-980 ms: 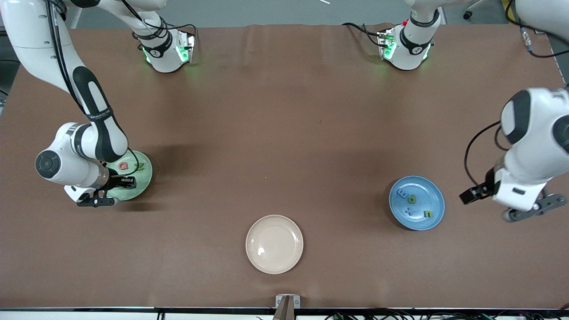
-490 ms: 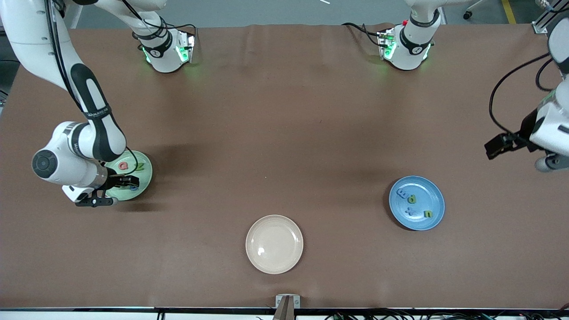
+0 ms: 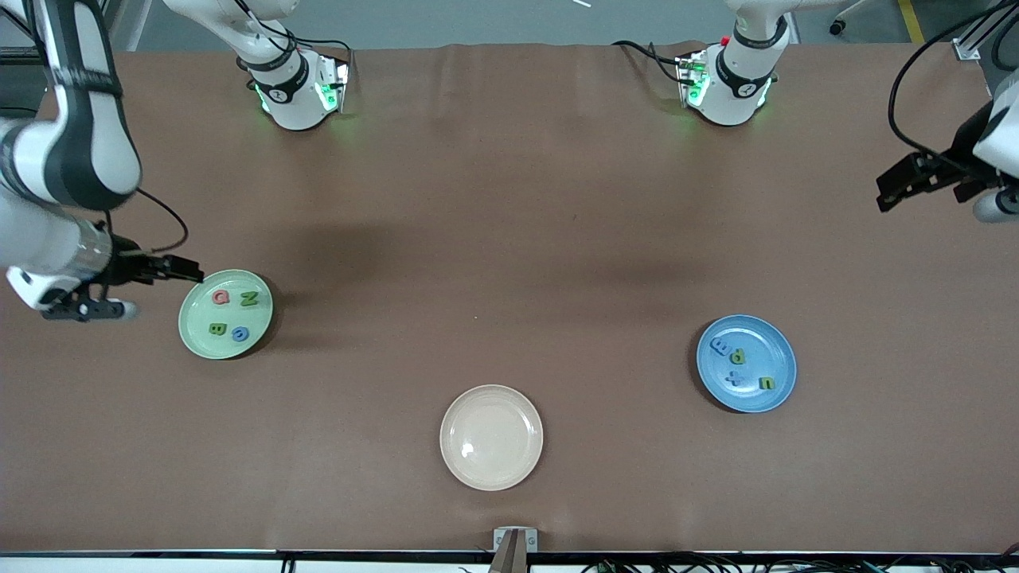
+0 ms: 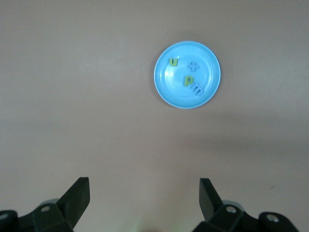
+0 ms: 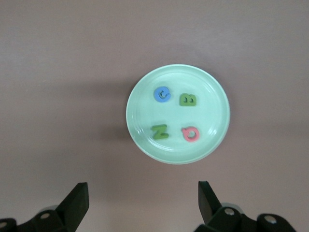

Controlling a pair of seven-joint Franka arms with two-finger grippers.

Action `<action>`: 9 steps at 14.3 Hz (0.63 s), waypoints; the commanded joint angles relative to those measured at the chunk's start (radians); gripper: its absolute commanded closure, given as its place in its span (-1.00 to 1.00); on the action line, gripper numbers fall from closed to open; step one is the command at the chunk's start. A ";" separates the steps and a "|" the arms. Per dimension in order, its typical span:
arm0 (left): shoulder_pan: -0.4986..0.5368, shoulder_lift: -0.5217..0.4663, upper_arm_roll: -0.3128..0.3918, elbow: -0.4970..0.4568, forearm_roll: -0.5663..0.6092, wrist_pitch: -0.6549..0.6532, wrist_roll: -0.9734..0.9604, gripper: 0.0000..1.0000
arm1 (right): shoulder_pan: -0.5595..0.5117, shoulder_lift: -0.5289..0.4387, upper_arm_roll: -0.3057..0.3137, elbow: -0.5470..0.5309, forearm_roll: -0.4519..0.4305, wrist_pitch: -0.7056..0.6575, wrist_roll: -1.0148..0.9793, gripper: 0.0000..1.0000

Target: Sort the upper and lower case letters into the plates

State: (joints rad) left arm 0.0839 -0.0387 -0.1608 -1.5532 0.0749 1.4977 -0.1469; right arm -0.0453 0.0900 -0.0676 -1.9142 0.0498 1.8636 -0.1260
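The mint green plate (image 3: 259,318) holds a pink Q (image 3: 220,298), a green N (image 3: 249,299), a green B (image 3: 217,329) and a blue C (image 3: 240,334). The blue plate (image 3: 774,354) holds a blue m (image 3: 720,346), a green p (image 3: 738,357), a blue t (image 3: 735,379) and a green u (image 3: 766,383). My right gripper (image 3: 181,270) is open and empty, up in the air by the mint plate's rim. The right wrist view shows this plate (image 5: 210,113) past the gripper (image 5: 142,198). My left gripper (image 3: 898,181) is open and empty, high over the table's left-arm end. The left wrist view shows the blue plate (image 4: 166,84) past it (image 4: 144,198).
An empty cream plate (image 3: 491,437) sits between the two plates, nearer to the front camera. The two arm bases (image 3: 298,87) (image 3: 728,83) stand at the table's edge farthest from that camera. The table top is brown.
My right gripper has risen off the mint plate and drawn back toward the right arm's end, uncovering the B and C. My left gripper has moved up and away from the blue plate.
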 commanded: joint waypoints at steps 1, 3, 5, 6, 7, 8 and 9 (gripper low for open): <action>-0.032 -0.027 0.029 -0.021 -0.020 -0.014 0.020 -1.00 | -0.002 -0.059 0.022 0.091 -0.045 -0.160 0.049 -0.99; -0.032 -0.017 0.021 -0.022 -0.018 -0.022 0.018 -1.00 | 0.002 -0.056 0.023 0.258 -0.047 -0.341 0.063 -0.99; -0.032 -0.012 0.020 -0.021 -0.020 -0.022 0.021 -1.00 | 0.002 -0.056 0.023 0.390 -0.045 -0.466 0.065 -0.99; -0.032 -0.012 0.020 -0.021 -0.027 -0.022 0.021 -1.00 | 0.002 -0.056 0.023 0.443 -0.045 -0.509 0.065 -0.99; -0.032 -0.012 0.020 -0.021 -0.047 -0.022 0.021 -1.00 | 0.002 -0.056 0.023 0.480 -0.045 -0.535 0.066 -0.99; -0.032 -0.012 0.021 -0.021 -0.061 -0.022 0.021 -1.00 | 0.002 -0.056 0.023 0.501 -0.045 -0.546 0.072 -0.99; -0.032 -0.012 0.021 -0.019 -0.061 -0.022 0.020 -1.00 | 0.002 -0.056 0.023 0.517 -0.042 -0.547 0.077 -0.99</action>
State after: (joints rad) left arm 0.0557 -0.0449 -0.1484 -1.5742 0.0371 1.4844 -0.1469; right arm -0.0431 0.0114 -0.0493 -1.4501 0.0228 1.3397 -0.0742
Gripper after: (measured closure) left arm 0.000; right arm 0.000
